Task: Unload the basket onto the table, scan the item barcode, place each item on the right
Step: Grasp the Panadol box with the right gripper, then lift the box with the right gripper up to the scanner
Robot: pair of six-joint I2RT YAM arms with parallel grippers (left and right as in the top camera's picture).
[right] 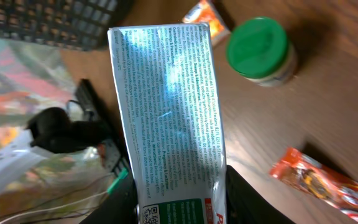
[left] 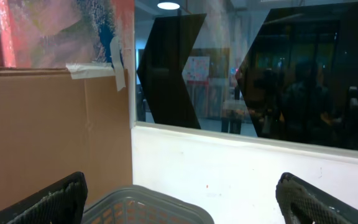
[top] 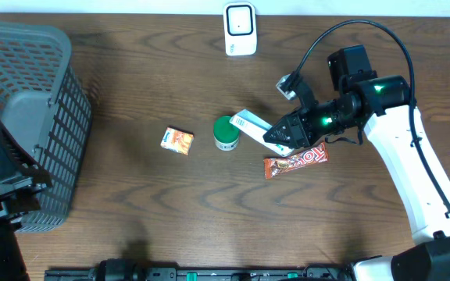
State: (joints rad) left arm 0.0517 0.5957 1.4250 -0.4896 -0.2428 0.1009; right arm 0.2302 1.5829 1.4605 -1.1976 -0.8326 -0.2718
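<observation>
One box [top: 250, 123] is the item in hand. The right gripper [top: 281, 139] has its jaws closed on one end of it, near the middle of the desk [top: 131, 211], just beside a green-lidded jar [top: 226, 133]. The scanner [top: 240, 30] stands at the far edge, well apart from the box, so the pickup looks done, while the carry and the showing of the barcode are left. A bar [top: 296, 161] lies just beside the gripper on its near side. A small packet [top: 177, 140] lies past the jar, towards the basket [top: 45, 117] at the left edge. The left gripper [left: 182, 194] hangs wide open and empty above the basket, and its spread shows only in its own view. Only the right wrist view shows the box's fine print and a square code at the held end. Only the overhead view shows the scanner.
</observation>
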